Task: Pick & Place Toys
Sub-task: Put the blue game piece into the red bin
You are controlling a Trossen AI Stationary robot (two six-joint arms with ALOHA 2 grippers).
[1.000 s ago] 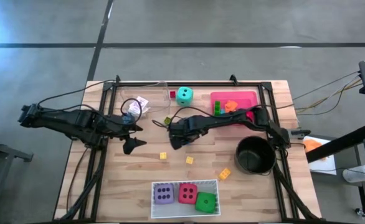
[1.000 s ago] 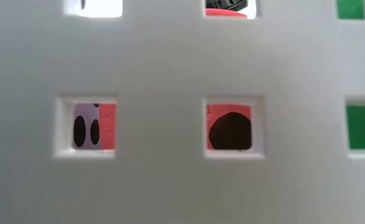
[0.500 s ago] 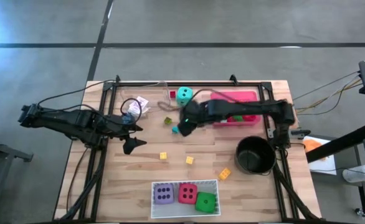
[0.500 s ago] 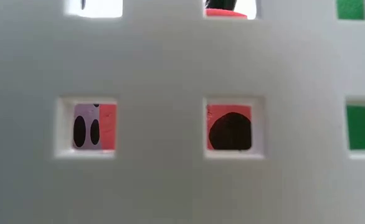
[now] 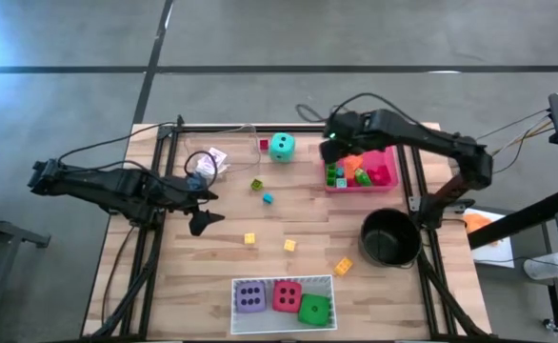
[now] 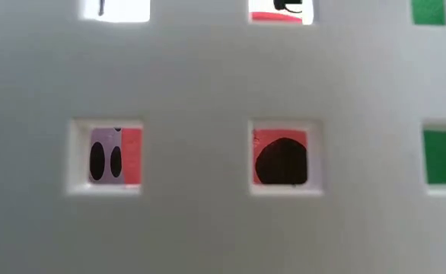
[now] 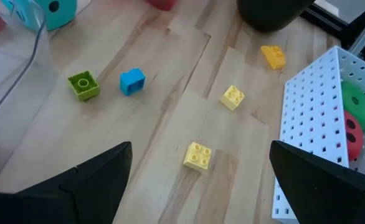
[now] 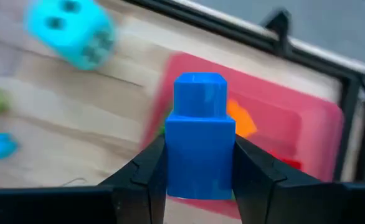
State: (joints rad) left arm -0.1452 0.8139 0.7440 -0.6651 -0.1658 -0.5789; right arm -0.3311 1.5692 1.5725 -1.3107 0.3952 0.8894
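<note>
One blue block (image 8: 200, 144) pinched in right gripper (image 8: 198, 180), pink tray (image 5: 386, 179) beneath, teal die (image 5: 281, 146) nearby

Blue block (image 8: 200, 134) pinched upright between fingers (image 8: 146, 171), teal die (image 5: 281, 146) on table

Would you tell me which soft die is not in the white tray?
The teal die, alone at the table's far edge; the purple, red and green dice sit in the white tray.

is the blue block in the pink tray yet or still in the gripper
In the gripper: the right gripper is clamped on the blue block, above the pink tray.
</note>
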